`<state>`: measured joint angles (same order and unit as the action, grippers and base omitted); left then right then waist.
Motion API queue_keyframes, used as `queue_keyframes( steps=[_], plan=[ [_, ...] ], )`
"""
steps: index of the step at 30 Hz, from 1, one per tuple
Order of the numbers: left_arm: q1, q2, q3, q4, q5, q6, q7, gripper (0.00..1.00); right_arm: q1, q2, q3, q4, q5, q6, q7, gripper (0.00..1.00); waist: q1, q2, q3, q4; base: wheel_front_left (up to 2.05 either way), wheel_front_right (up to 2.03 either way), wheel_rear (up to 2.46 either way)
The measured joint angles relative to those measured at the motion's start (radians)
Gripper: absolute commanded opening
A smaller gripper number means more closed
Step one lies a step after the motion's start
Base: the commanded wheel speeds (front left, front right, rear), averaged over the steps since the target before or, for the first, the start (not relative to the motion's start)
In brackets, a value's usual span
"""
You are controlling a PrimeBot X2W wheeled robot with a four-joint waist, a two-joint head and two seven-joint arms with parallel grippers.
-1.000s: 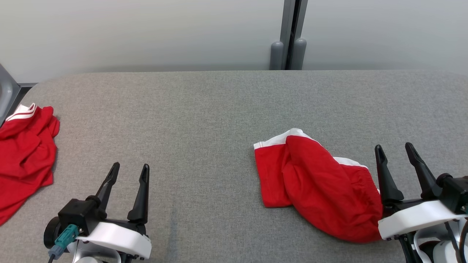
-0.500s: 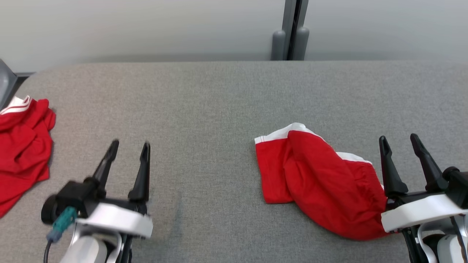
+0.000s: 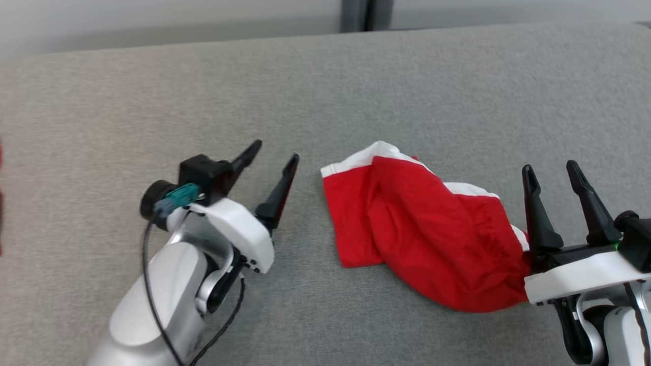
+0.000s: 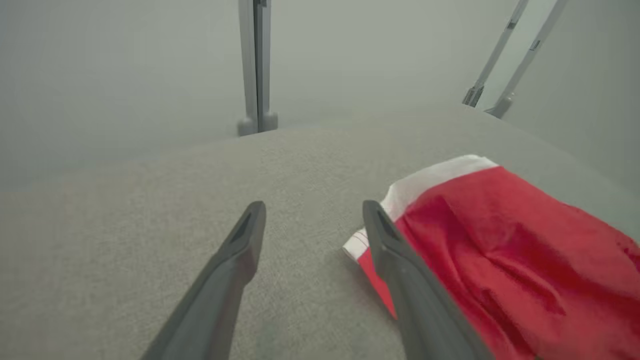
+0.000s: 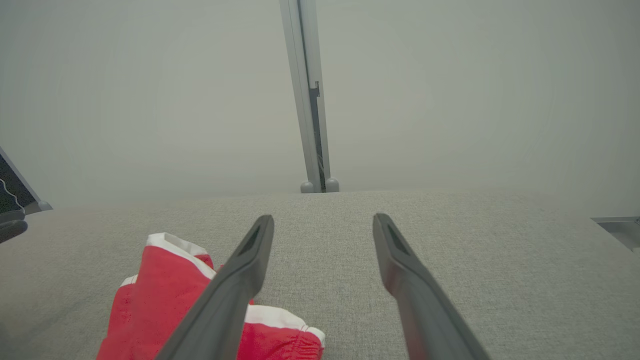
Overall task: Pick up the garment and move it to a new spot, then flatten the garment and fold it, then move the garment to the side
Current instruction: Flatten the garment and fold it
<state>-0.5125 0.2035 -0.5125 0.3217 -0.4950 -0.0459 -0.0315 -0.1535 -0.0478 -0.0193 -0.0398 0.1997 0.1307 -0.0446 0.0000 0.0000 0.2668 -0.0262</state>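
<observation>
The garment is a red piece with white trim, lying crumpled on the grey fabric table, right of centre in the head view. My left gripper is open just left of its white-edged corner, fingers angled toward it. In the left wrist view the garment lies right of the right finger, whose tip overlaps its white corner. My right gripper is open at the garment's right end, above the table. The right wrist view has the garment at lower left, partly behind the left finger.
A grey post stands behind the table's far edge against a pale wall. A sliver of red cloth shows at the left edge of the head view. Bare grey table stretches behind and left of the garment.
The head camera has tilted down and turned, shifting the whole picture. My left gripper has swung right and forward, now close to the garment's left corner. The right gripper has kept its place.
</observation>
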Motion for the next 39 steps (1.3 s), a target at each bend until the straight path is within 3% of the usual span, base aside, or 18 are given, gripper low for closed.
queue_keyframes(
  steps=[5, 12, 14, 17, 23, 30, 39],
  plan=[
    [-0.075, -0.042, -0.058, 0.161, -0.051, -0.061, 0.078, 1.0, -0.006, 0.0, 0.003, 0.027, 0.02, 0.0, -0.019, 1.0, 0.0, 0.0, 0.044, -0.046, 0.0, 0.0, 0.0],
    [-0.155, -0.051, -0.151, 0.306, -0.11, -0.081, 0.122, 1.0, -0.023, 0.0, 0.015, 0.075, 0.042, 0.0, -0.054, 1.0, 0.0, 0.0, 0.076, -0.098, 0.0, 0.0, 0.0],
    [-0.161, -0.048, -0.185, 0.317, -0.142, -0.081, 0.128, 0.0, -0.024, 0.0, 0.015, 0.087, 0.046, 0.0, -0.062, 1.0, 0.0, 0.0, 0.079, -0.106, 0.0, 0.0, 0.0],
    [-0.185, -0.026, -0.217, 0.323, -0.159, -0.084, 0.077, 0.0, -0.03, 0.0, 0.009, 0.101, 0.048, 0.0, -0.072, 1.0, 0.0, 0.0, 0.078, -0.113, 0.0, 0.0, 0.0],
    [-0.22, 0.021, -0.232, 0.324, -0.094, -0.073, -0.079, 0.0, -0.041, 0.0, -0.003, 0.123, 0.055, 0.0, -0.09, 1.0, 0.0, 0.0, 0.068, -0.106, 0.0, 0.0, 0.0],
    [-0.211, 0.108, -0.216, 0.162, 0.006, 0.043, -0.2, 0.0, -0.038, 0.0, -0.036, 0.127, 0.048, 0.0, -0.091, 1.0, 0.0, 0.0, 0.044, -0.069, 0.0, 0.0, 0.0],
    [0.091, 0.237, -0.139, -0.103, -0.031, 0.202, -0.217, 0.0, -0.008, 0.0, -0.054, 0.113, 0.041, 0.0, -0.071, 1.0, 0.0, 0.0, 0.014, -0.005, 0.0, 0.0, 0.0]
  ],
)
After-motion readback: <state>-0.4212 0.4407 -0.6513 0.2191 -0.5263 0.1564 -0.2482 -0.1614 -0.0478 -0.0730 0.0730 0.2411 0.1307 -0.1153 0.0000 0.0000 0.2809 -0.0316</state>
